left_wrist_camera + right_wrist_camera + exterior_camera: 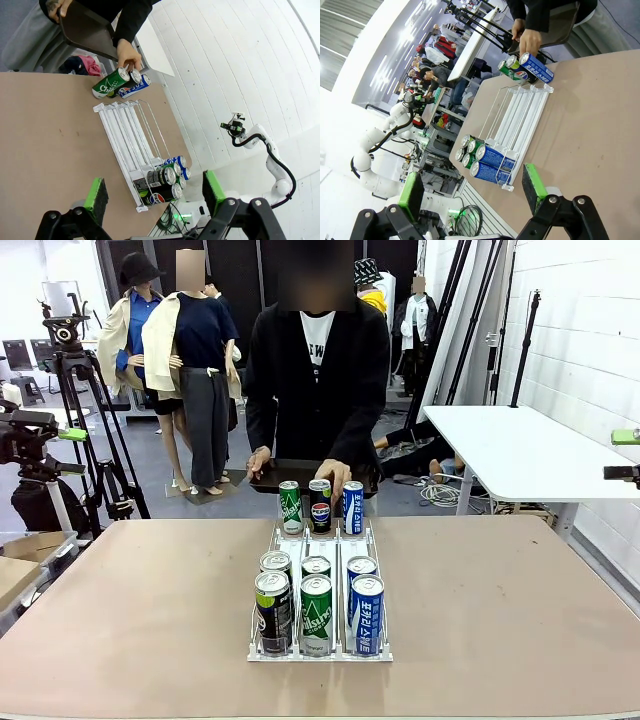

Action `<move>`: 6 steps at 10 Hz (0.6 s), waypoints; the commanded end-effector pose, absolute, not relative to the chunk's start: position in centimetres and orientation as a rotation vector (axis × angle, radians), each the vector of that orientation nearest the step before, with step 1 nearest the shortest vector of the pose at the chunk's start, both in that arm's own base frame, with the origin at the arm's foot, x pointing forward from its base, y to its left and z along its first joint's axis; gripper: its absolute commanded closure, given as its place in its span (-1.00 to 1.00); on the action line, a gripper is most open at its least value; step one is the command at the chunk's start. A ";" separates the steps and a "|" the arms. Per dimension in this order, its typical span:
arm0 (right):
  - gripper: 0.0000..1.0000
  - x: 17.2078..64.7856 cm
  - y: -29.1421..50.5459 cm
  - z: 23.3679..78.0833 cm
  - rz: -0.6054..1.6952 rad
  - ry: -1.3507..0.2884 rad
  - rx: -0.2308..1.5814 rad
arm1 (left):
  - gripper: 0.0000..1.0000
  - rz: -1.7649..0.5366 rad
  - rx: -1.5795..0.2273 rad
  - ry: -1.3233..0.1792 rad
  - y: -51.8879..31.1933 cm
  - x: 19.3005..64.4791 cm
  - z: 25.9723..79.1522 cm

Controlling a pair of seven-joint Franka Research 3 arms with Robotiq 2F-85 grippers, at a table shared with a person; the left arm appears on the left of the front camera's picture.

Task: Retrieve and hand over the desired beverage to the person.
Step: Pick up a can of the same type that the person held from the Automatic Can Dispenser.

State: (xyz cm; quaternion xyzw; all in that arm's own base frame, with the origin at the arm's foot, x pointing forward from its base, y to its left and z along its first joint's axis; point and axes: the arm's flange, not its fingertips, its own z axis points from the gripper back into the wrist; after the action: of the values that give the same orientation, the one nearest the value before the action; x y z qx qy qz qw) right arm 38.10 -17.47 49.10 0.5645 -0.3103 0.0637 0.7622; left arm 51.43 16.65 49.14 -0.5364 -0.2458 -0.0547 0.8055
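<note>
Left end effector (155, 192): wide open, holding nothing. Its two green pads (96, 199) stand far apart.
Right end effector (472, 189): open too, with nothing between its green pads.
Rack (318, 540): white wire with three lanes. It lies on the tabletop (120, 600) straight ahead of both end effectors, well apart from them.
Near cans (316, 612): six cans in two rows at the rack end closest to the end effectors. The front row is dark, green and blue.
Far cans (120, 82): three in a row at the rack end farthest from the end effectors: a green can (290, 508), a black can (320, 506) and a blue can (353, 506).
Person (318, 380): stands past the far cans, in a black jacket and a white T-shirt.
Person's hand (336, 474): rests on top of the far cans. The fingers touch the black can; I cannot tell if they touch the blue can too.
Other hand (259, 462): holds a dark tray (295, 472) just behind the far cans.
</note>
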 end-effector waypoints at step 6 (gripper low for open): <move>-1.00 38.0 -17.4 49.3 0.147 -0.683 1.237 | -1.00 -0.108 -1.169 -0.525 16.8 51.4 49.4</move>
State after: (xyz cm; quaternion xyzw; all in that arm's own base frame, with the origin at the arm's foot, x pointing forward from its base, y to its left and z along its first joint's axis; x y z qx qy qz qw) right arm 38.10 -17.47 49.10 0.5645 -0.3103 0.0637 0.7622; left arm 51.43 16.65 49.14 -0.5364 -0.2458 -0.0547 0.8055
